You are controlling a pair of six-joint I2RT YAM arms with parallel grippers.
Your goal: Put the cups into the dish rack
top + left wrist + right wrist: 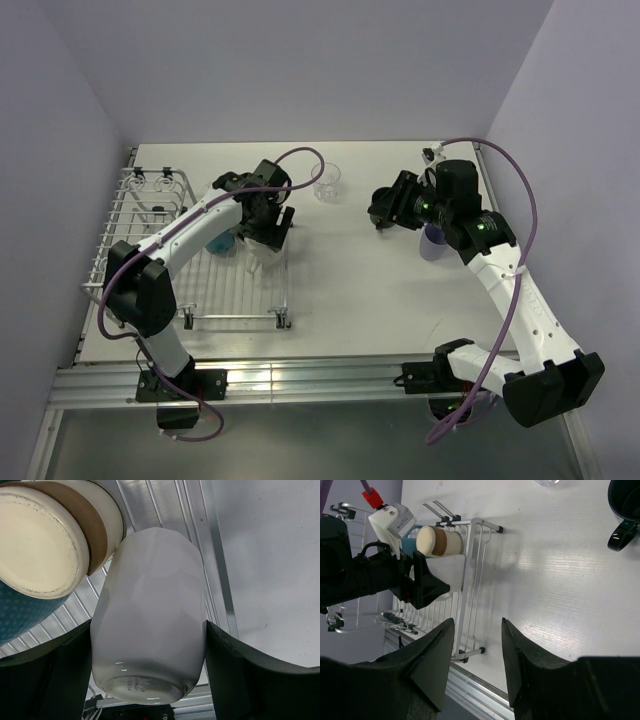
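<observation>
Top external: white mug clamped in left gripper over right side of dish rack; clear glass tumbler upright on table beyond.
Left wrist: glossy, faceted white body, base toward camera, pinched between both fingers, beside brown-banded cup.
Right wrist: right gripper part open, empty, above table; dark teal mug apart.

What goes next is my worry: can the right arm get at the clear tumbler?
Probably yes: the right gripper is open and empty, with bare table between it and the clear tumbler.
</observation>
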